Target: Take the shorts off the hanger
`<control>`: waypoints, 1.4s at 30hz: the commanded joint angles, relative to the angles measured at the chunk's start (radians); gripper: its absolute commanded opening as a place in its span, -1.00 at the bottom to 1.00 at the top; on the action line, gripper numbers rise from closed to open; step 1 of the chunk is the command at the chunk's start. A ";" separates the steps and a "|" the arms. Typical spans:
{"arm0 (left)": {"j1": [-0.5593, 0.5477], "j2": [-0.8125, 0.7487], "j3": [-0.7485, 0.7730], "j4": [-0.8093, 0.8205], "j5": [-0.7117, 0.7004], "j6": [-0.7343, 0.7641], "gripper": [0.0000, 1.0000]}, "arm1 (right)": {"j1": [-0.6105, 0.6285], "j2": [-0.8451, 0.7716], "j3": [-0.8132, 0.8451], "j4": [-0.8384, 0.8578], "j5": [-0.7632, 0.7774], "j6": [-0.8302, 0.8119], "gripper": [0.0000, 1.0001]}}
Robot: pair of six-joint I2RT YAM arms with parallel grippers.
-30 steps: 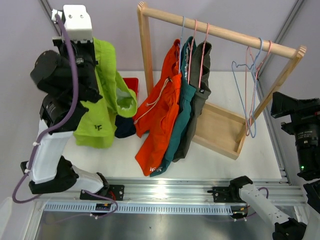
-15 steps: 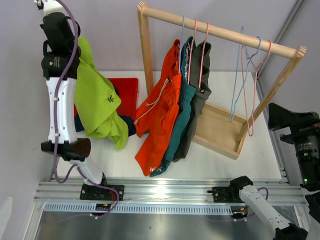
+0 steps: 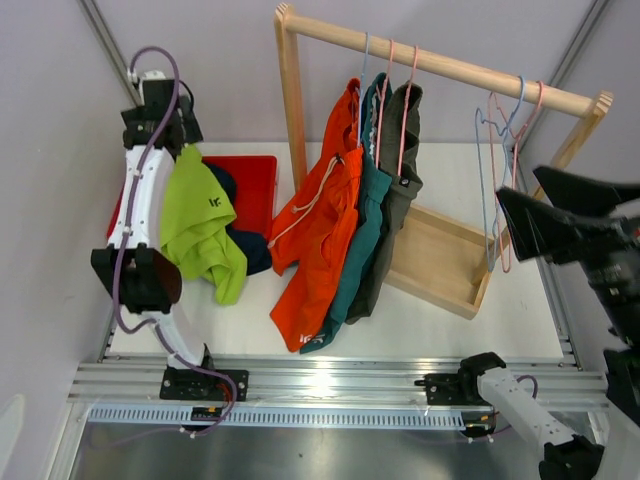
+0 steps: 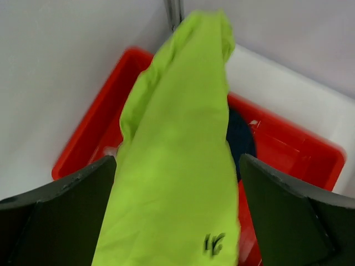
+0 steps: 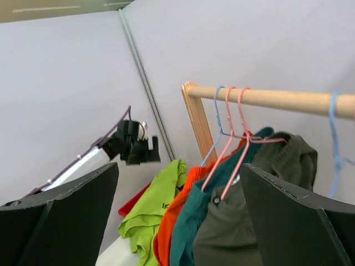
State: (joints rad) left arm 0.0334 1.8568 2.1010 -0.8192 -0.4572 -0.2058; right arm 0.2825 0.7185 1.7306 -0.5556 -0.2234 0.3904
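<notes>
Nearest the camera, the orange shorts, teal shorts and dark grey shorts are hanging from the wooden rail. At nine o'clock the lime green shorts are lying in the red bin, above the navy shorts; draped partly outside the rim, they are risking a slide onto the table. The left gripper is reaching far back, jaws spread, gripping nothing. At three o'clock the right gripper is pointing at the rail, jaws wide, empty
</notes>
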 commanded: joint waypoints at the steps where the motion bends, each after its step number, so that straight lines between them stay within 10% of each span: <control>1: -0.085 -0.236 -0.250 0.099 0.011 -0.029 0.98 | -0.029 0.143 0.015 0.128 -0.157 0.030 0.98; 9: -0.162 -0.713 -0.749 0.238 0.225 0.006 0.99 | 0.027 0.338 0.018 0.215 -0.113 0.062 0.89; 17: -0.164 -0.923 -1.065 0.359 0.267 -0.020 0.98 | 0.238 0.512 0.098 0.088 0.277 -0.074 0.68; 35: -0.164 -0.979 -1.191 0.402 0.295 -0.014 0.98 | 0.251 0.565 -0.068 0.158 0.458 -0.007 0.25; 42: -0.164 -0.979 -1.196 0.400 0.301 -0.014 0.97 | 0.264 0.585 -0.075 0.201 0.458 -0.004 -0.42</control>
State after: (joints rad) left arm -0.1326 0.8917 0.9089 -0.4526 -0.1780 -0.2100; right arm 0.5358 1.3071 1.6501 -0.4263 0.2100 0.3843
